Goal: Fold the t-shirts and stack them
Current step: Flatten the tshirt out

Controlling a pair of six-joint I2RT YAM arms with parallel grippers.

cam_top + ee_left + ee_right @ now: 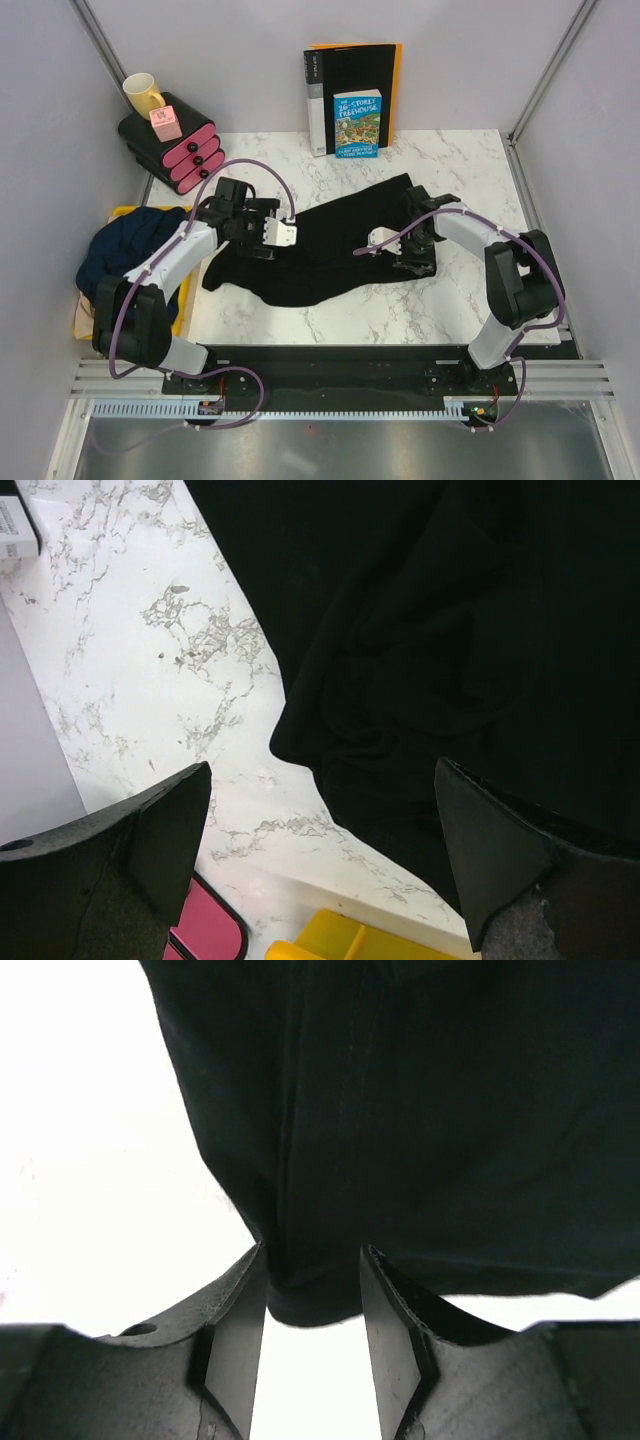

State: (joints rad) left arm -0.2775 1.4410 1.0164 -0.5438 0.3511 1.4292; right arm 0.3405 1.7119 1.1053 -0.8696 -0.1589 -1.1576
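The two fingers of the right gripper (pixel 313 1270) are part open just over the edge of the black t-shirt (pixel 320 250), and the fingers do not pinch it yet, near the shirt's right part. Over the shirt's left edge the left gripper (pixel 322 780) hangs with its fingers spread wide and nothing in them. Out from both, the black shirt lies crumpled on the marble table (pixel 450 160), its long side slanting from near left to far right, and the dark blue t-shirt (pixel 130 250) sits piled in the yellow bin (pixel 122 212) at the table's left side.
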